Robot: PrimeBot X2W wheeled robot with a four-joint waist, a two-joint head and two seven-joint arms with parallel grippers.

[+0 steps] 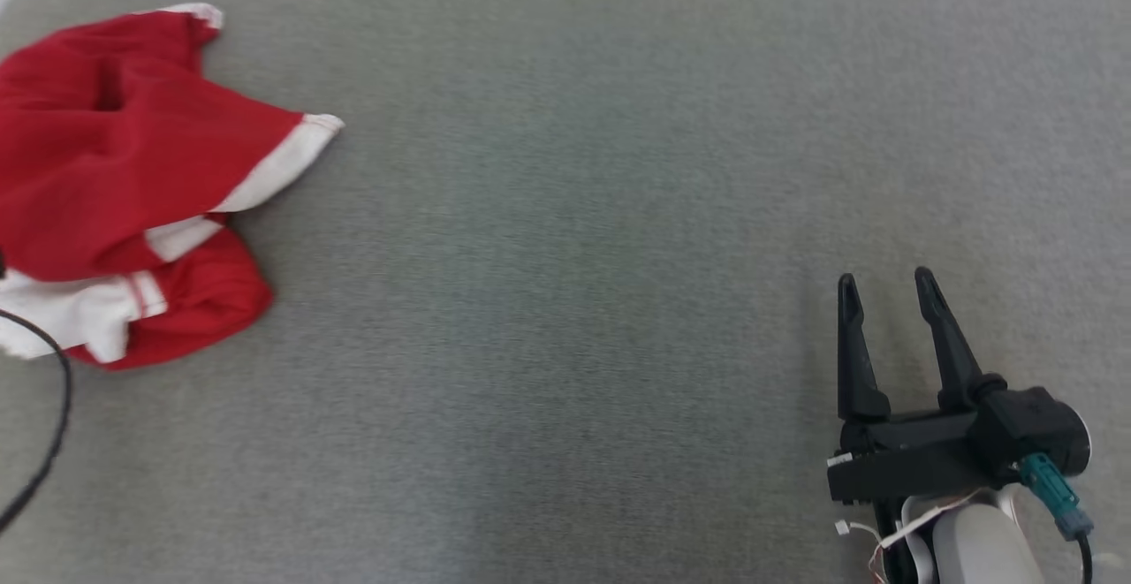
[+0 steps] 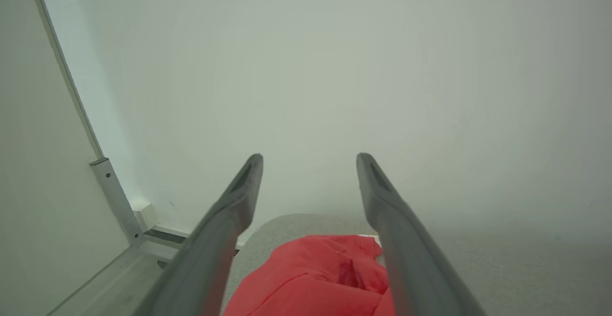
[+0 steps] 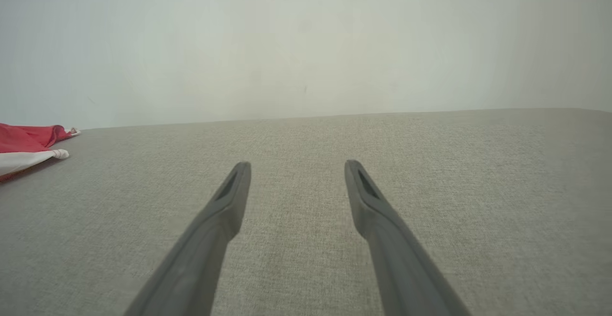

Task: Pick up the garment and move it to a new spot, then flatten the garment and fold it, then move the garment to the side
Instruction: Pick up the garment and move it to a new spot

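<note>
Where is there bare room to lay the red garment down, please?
The grey surface is bare across its middle, from the red garment at the left to the right gripper at lower right, and along the far side. The left is crowded: garment and black cable.

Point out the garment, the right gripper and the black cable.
garment [image 1: 106, 151]: head view, red body cloth.
right gripper [image 1: 885, 276]: head view, midway between its fingertips.
black cable [image 1: 66, 394]: head view, middle of its curve.

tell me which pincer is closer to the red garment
The left pincer: the red garment shows between its open fingers. The right pincer sits over the grey surface, well away.
</note>
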